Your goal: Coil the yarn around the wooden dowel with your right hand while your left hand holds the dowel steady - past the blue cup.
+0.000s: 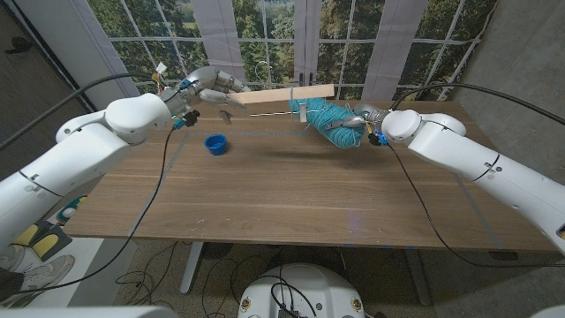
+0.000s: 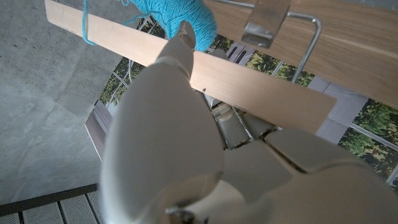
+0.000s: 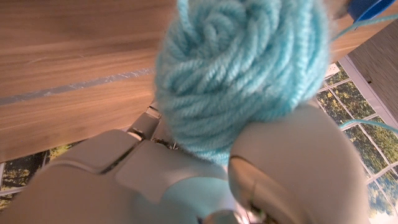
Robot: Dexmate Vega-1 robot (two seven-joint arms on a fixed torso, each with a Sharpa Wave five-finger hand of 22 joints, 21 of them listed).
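A flat pale wooden dowel (image 1: 284, 94) hangs level over the table's far edge, and my left hand (image 1: 214, 86) grips its left end. In the left wrist view my left hand (image 2: 168, 137) has its fingers on the dowel (image 2: 249, 84), and a turquoise strand (image 2: 84, 28) crosses the far end. Just below the dowel's right end, my right hand (image 1: 360, 117) holds a turquoise yarn ball (image 1: 333, 122). The right wrist view shows the ball (image 3: 242, 68) sitting in my right hand (image 3: 186, 180). A small blue cup (image 1: 215, 143) stands on the table, near my left hand.
A metal wire with a clip (image 2: 268, 23) hangs in the air beside the yarn, under the dowel. Windows run close behind the far edge. Faint tape lines mark the tabletop.
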